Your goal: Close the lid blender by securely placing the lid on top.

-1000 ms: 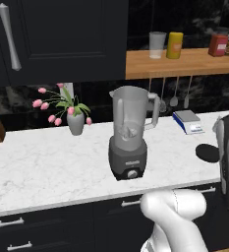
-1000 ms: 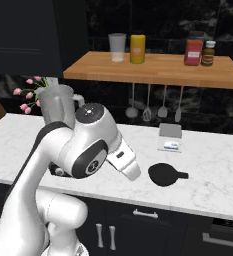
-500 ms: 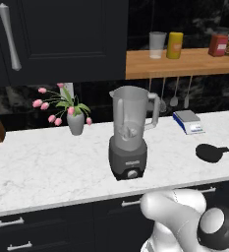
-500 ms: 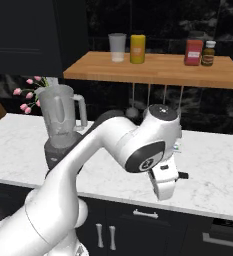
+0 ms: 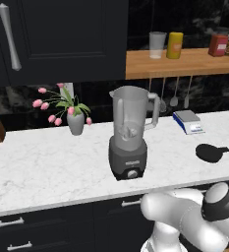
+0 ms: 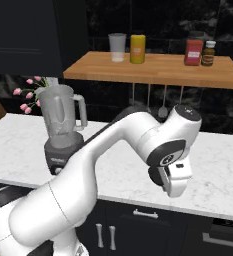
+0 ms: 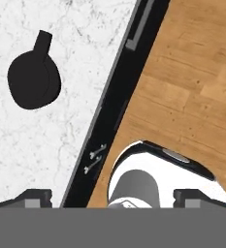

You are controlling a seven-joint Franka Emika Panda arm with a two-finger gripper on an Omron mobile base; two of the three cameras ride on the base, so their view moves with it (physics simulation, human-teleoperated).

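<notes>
Since half a second ago the arm has been swung further: in the right base view its wrist is now seen lower right of centre, hanging in front of the bench (image 6: pixel 218 165) edge, and the lid is hidden behind it. In the left base view the arm's elbow has been raised at the lower right corner.

The lid (image 5: pixel 210 152) is seen lying flat on the white marble bench at the right of the left base view, its tab pointing right, well apart from the blender (image 5: pixel 130 132), which stands open-topped at the centre. In the hand view the lid (image 7: pixel 33 78) appears at the upper left, tab toward the top, on marble; the dark bench front runs diagonally through the middle and a wooden floor (image 7: pixel 192 97) lies to the right.

The end effector (image 7: pixel 112 198) is shown with its two tips far apart at the bottom corners of the hand view, released and grasping nothing.

A blue-and-white scale (image 5: pixel 188 121) sits behind the lid, and a vase of pink tulips (image 5: pixel 72 112) stands left of the blender. Both are unchanged.
</notes>
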